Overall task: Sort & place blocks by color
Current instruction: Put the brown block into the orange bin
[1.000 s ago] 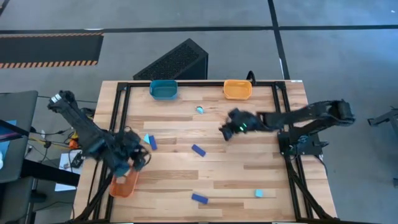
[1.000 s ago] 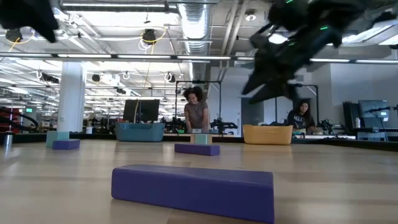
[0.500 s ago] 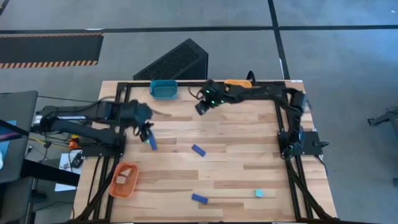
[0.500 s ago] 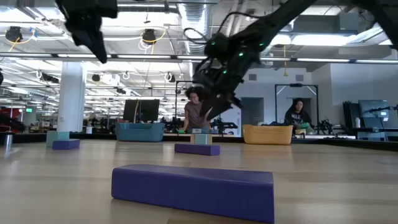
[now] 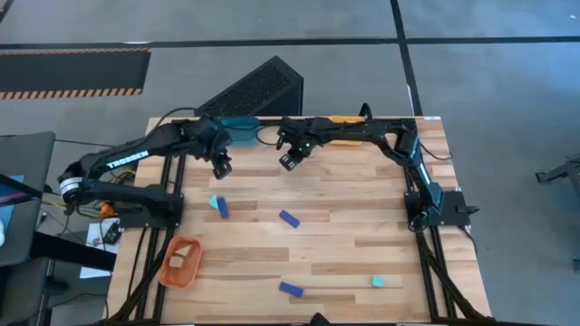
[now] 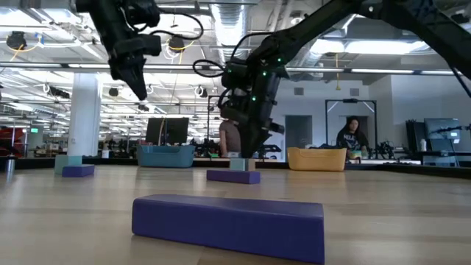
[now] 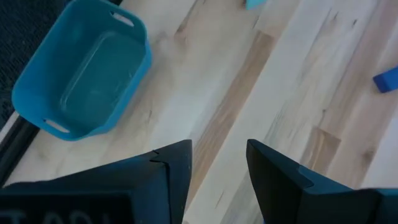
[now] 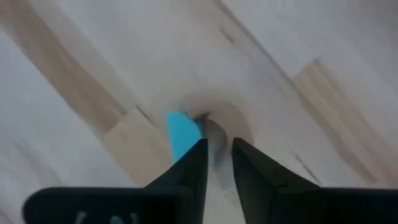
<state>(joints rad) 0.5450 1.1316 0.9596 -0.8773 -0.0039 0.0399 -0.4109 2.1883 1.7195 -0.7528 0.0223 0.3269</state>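
Right gripper (image 5: 288, 161), jaws narrow, hangs over a cyan block (image 8: 182, 135) near the table's far edge; left gripper (image 5: 223, 167) hovers, jaws parted and empty, beside the teal tray (image 7: 81, 71).

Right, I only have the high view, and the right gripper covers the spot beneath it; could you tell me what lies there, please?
Observer: The right wrist view shows a light cyan block on the wood just ahead of the right gripper, beside one fingertip and not between the two.
Operator: Thank you. Is the left gripper carrying anything?
Observer: No. In the left wrist view the left gripper has its fingers apart, with only bare table in the gap.
Operator: And is there anything in the teal tray under that arm?
Observer: The same view shows the teal tray with no block inside it.
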